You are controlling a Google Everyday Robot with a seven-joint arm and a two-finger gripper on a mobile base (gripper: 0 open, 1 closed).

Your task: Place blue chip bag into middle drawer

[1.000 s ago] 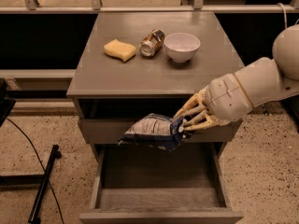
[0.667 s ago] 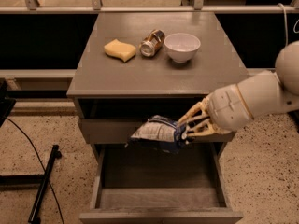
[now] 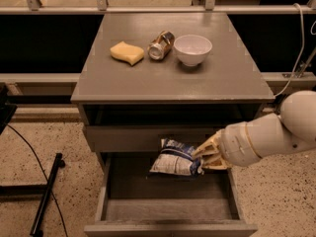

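And there is the hand (image 3: 203, 156), at the front of the cabinet, its pale yellowish fingers (image 3: 211, 149) closed on the right end of the crumpled dark-blue foil chip bag (image 3: 174, 158) with its white patches. The bag is gripped by that end and sticks out sideways from the fingertips, to the left of the hand as viewed. Directly below the hand and its load, the wide grey wooden middle drawer (image 3: 148, 209) is pulled open, with its plain board floor exposed. The bag is held over the back part of that drawer; whether it touches the floor cannot be told. Just above the hand, the plain grey drawer front (image 3: 128, 138) of the upper drawer is shut. Higher up and farther back from the hand, on the grey surface (image 3: 168, 80), a yellow sponge (image 3: 127, 52), a metal can (image 3: 161, 45) lying on its side and a white bowl (image 3: 192, 49) are lined up, the can just beside the bowl. The bulky white arm (image 3: 266, 135) behind the hand is seen reaching in from the right.
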